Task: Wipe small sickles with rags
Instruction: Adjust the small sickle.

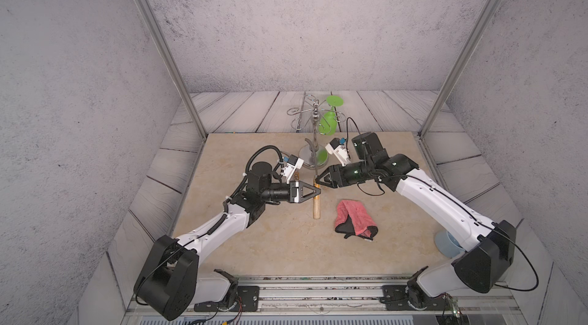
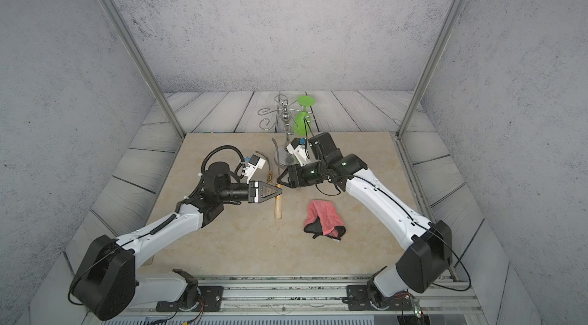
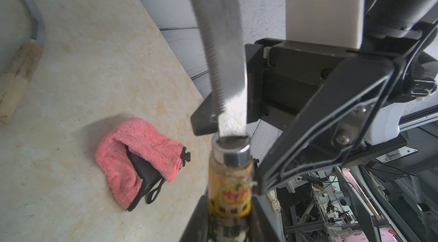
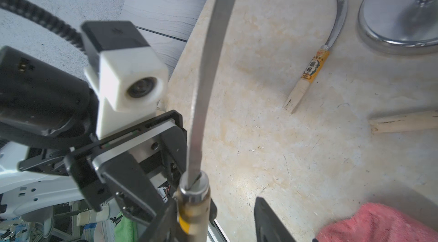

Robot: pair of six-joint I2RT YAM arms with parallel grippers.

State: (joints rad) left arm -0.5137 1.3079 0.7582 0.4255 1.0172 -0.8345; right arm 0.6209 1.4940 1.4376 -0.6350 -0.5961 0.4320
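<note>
One sickle (image 1: 316, 207) stands about upright, the left gripper (image 1: 318, 190) clamped on its label band; the right gripper (image 1: 319, 181) has its jaws apart on both sides of it. The rag (image 1: 354, 218) lies near on the table (image 1: 270, 244). A goblet (image 1: 329, 123) hangs upside down on the stand (image 1: 307, 156). A bluish cup (image 1: 445, 240) is half hidden; its inside cannot be seen.

Left hand (image 3: 227, 221) clamped on the yellow-labelled handle of a sickle (image 3: 222, 39); serrated blade rises from a metal ferrule. Right hand (image 3: 234, 152) straddles the ferrule, jaws apart. Pink rag (image 3: 132, 155) lies crumpled on the tabletop (image 3: 83, 51). Second sickle (image 3: 19, 72) lies well apart from it.
</note>
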